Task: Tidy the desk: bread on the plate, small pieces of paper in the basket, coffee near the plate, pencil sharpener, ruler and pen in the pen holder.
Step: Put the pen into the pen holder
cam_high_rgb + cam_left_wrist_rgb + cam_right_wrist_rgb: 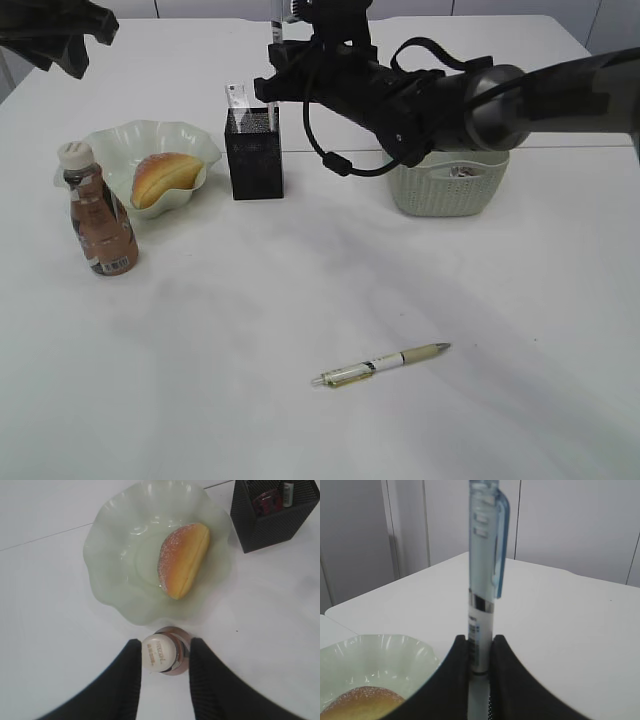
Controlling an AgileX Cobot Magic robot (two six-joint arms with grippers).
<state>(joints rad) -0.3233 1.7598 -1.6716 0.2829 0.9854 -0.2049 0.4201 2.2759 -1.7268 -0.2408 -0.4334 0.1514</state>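
A light blue pen (482, 570) stands upright in my right gripper (480, 639), which is shut on its barrel above the black mesh pen holder (253, 155). The right arm reaches across the middle of the exterior view. A second pen (380, 363), cream coloured, lies on the table at the front. The bread (165, 178) rests on the pale green wavy plate (120, 140). The coffee bottle (100, 215) stands just beside the plate. My left gripper (164, 647) hangs open high above the bottle's cap (159, 654). A clear ruler (238, 97) sticks out of the holder.
The pale green basket (450, 185) stands behind the right arm, right of the pen holder, with something small inside. A reddish object (267, 500) lies in the pen holder beside the ruler. The left arm (60, 35) hovers at the far left corner.
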